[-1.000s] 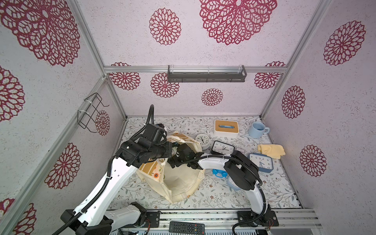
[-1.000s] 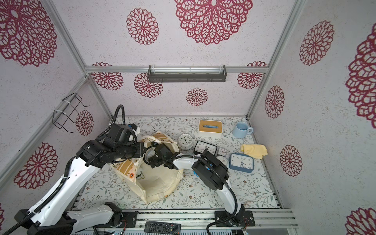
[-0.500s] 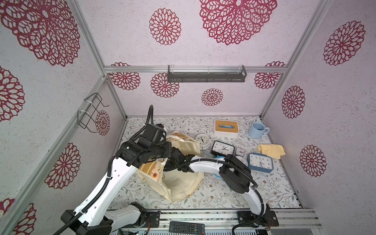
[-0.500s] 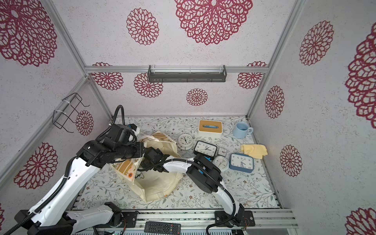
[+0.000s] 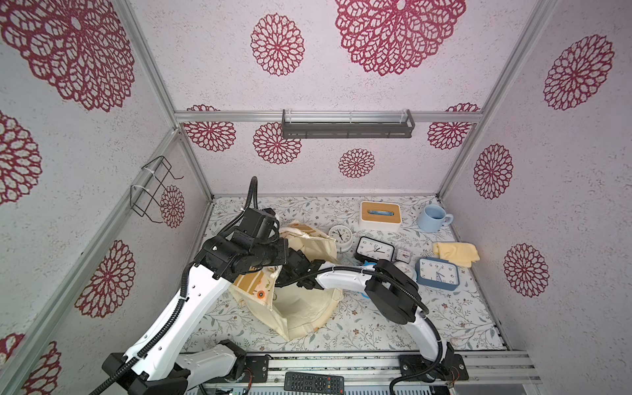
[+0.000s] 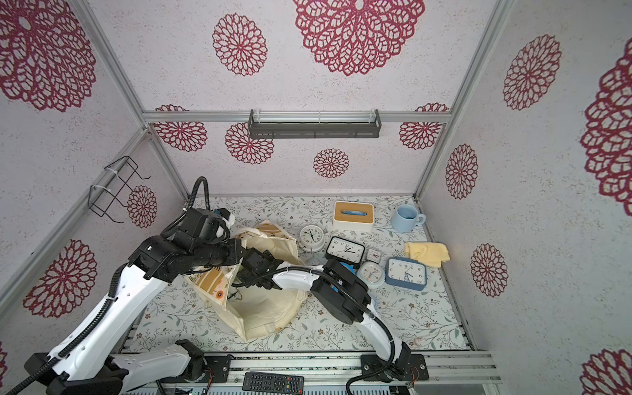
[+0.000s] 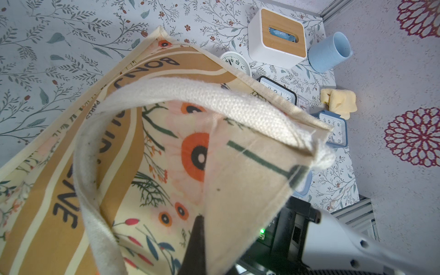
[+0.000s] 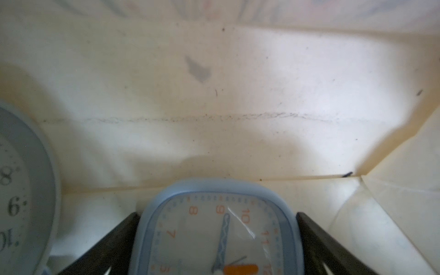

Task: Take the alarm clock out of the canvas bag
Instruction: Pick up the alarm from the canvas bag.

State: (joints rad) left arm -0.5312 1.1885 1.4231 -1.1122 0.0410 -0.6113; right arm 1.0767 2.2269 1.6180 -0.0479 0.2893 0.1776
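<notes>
Right jaws stand apart astride the clock (image 8: 216, 238) (left jaws clamp the bag (image 5: 307, 307) rim); we should close squarely, then lift.

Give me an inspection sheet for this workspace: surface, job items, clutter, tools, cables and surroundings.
Surface: floral tabletop, crowded at the right rear.
Job's things: canvas bag, rim lifted; light blue alarm clock and pale round clock inside.
Clutter: white round clock, black clock, blue square clock, tissue box, blue mug, yellow cloth, remote control.
Grippers: left tool shut on the bag's rim; right tool open inside the bag, jaws either side of the light blue alarm clock.
Cables: black conduits along both arms; no snag seen.
Surroundings: patterned walls, grey shelf, wire rack.
</notes>
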